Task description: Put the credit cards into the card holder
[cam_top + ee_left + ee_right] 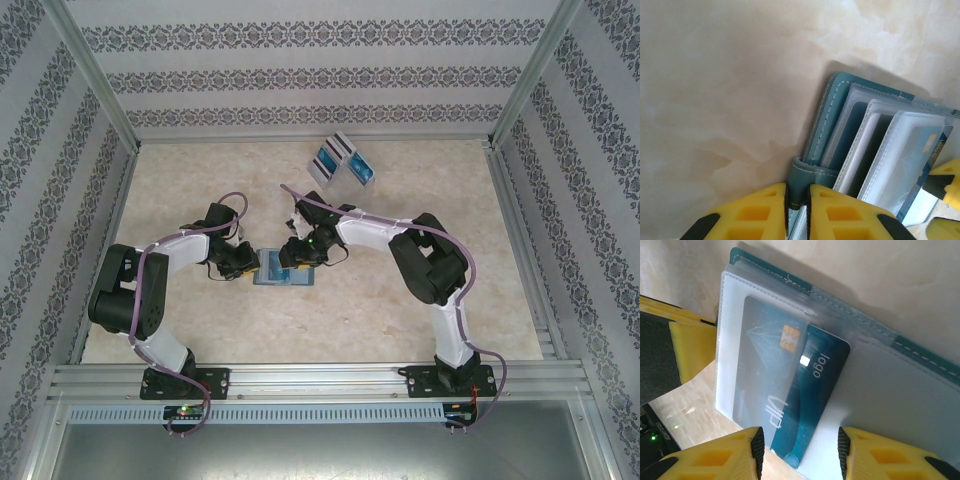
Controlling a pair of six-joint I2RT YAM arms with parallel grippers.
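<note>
The teal card holder [285,272] lies open on the table between both arms, its clear sleeves fanned out [875,145]. My left gripper [797,205] is shut on the holder's teal strap [802,175] at the left edge [250,265]. A dark teal credit card [805,390] with a gold chip sits partway inside a clear sleeve [730,340] of the holder [920,357], its near end sticking out. My right gripper [799,450] stands open over that end, with a gap between the card and the right finger [297,258]. More credit cards [335,155] lie at the back.
A clear plastic piece [362,175] lies beside the far cards. Aluminium rails and patterned walls [110,190] fence the marble-look table. The right arm's yellow finger [945,185] shows close to the sleeves in the left wrist view.
</note>
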